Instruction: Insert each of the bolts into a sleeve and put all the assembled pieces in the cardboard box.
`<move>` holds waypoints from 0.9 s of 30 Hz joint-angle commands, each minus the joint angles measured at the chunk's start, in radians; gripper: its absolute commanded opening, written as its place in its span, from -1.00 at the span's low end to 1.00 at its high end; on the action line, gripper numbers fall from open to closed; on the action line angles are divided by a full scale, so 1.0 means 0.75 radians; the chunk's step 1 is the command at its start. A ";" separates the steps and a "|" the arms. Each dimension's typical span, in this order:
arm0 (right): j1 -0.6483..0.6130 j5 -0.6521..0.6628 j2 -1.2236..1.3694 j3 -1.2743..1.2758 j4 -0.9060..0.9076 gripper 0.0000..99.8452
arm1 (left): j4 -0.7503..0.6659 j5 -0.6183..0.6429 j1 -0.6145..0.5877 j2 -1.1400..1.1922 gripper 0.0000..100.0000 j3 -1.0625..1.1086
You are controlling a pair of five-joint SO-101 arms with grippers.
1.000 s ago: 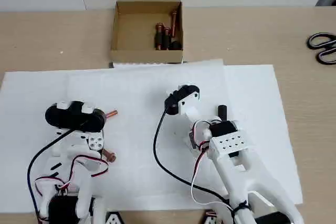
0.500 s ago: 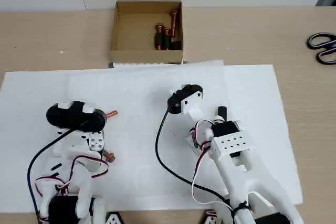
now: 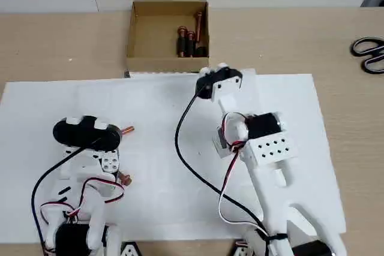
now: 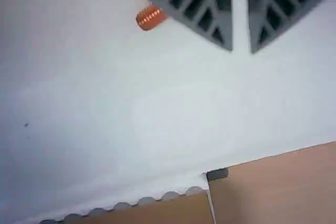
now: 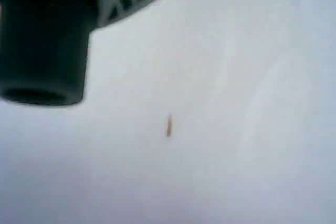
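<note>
Jaws on the right arm (image 3: 264, 148) clamp a black sleeve (image 5: 42, 40), held above the white paper (image 3: 156, 106) near the cardboard box (image 3: 135, 34) at the counter's far edge. Left jaws show only a narrow slit with nothing in it. A copper bolt (image 4: 149, 18) lies just beside them and a second bolt (image 3: 125, 178) nearer the front edge. Best, I judge, to keep the sleeve's bore level and facing a bolt, so the threads enter straight.
</note>
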 commanded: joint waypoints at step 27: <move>0.011 -0.432 -0.017 -0.078 0.292 -1.00 | 0.874 -0.029 -0.225 1.892 -0.98 -1.591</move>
